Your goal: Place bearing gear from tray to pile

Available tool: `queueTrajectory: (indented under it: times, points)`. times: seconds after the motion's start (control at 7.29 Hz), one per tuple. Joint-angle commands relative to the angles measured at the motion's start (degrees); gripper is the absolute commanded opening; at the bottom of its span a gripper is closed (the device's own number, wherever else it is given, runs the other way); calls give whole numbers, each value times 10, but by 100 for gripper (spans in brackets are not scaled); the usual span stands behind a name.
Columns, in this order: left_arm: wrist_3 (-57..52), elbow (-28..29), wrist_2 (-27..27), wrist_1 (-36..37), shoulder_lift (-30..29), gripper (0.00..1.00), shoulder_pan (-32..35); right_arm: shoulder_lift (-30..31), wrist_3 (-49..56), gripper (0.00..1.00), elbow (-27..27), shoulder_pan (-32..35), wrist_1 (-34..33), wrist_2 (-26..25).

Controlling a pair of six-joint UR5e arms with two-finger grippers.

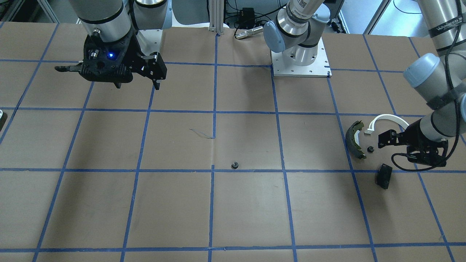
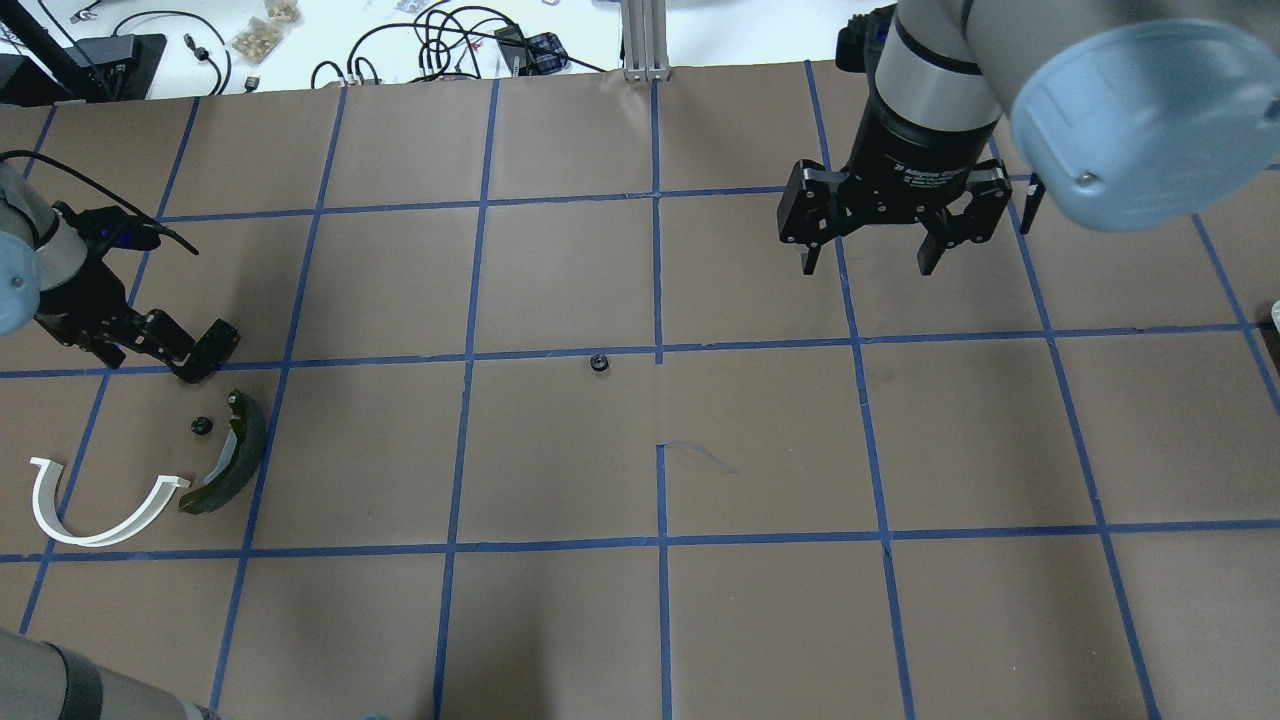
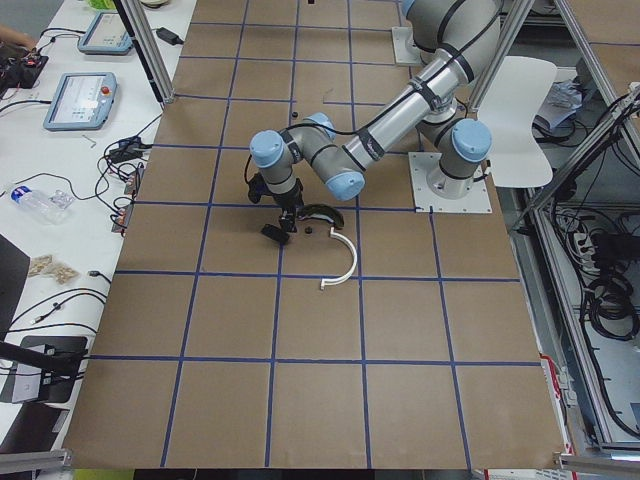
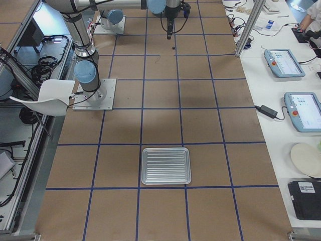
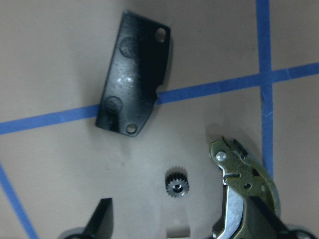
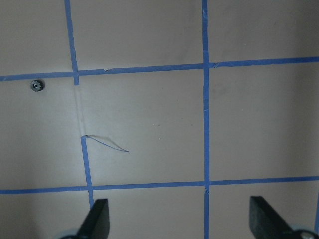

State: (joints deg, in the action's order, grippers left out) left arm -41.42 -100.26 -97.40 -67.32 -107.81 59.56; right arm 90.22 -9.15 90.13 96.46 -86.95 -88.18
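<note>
- Left wrist-mounted view: one bearing gear [image 5: 176,183] lies flat, bore up, just beside the hollow side of the olive brake shoe [image 5: 239,169], so it is already in the pile.
- A second gear [image 2: 599,362] lies flat on a blue tape line near the middle of the desk [image 2: 560,600]. It is well apart from the brake shoe, in neither the pile nor the tray.
- The black brake pad [image 5: 134,74] lies near the brake shoe, beyond the bearing gear. One end of the white arch [image 2: 100,510] is just beside the shoe's tip; I cannot tell if they touch.
- The left end effector [image 5: 180,219] hovers over the bearing gear beside the brake shoe, fingers spread, holding nothing.
- The right end effector [image 2: 868,262] is spread and empty. It hangs farther from the brake shoe than the second gear does.
- The tray [image 4: 166,149] sits at the desk end opposite the brake shoe; I see no gear on it.
- Judgement: the second gear looks like the piece yet to be moved.
  - From the right end effector it lies toward the brake shoe, on the robot's left.
  - The right arm appears nearer to it.
  - Being round, it has no long axis to line the fingers up with.
</note>
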Motion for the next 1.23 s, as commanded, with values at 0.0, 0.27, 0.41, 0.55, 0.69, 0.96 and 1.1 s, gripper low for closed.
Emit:
queueTrajectory:
  times: [0.0, 0.27, 0.41, 0.55, 0.69, 0.96, 1.1]
  points:
    - [108, 36, 0, -23, 25, 100, 90, 7, -1, 100, 5, -2, -1, 3]
    - [295, 50, 42, -32, 21, 100, 212, 5, 2, 100, 6, -9, -60, 0]
    - [373, 50, 49, -29, 19, 100, 261, 5, 4, 100, 0, -24, -62, -1]
    - [428, 50, 61, -26, 13, 100, 303, 6, 23, 100, 1, -48, -58, 0]
    - [471, 49, 65, -19, 5, 100, 342, 7, 30, 100, 2, -52, -54, 1]
    - [544, 46, 97, 12, -15, 100, 410, 8, 44, 100, 3, -52, -57, -1]
    - [558, 43, 97, 38, -33, 100, 439, 8, 43, 100, 3, -52, -57, -1]
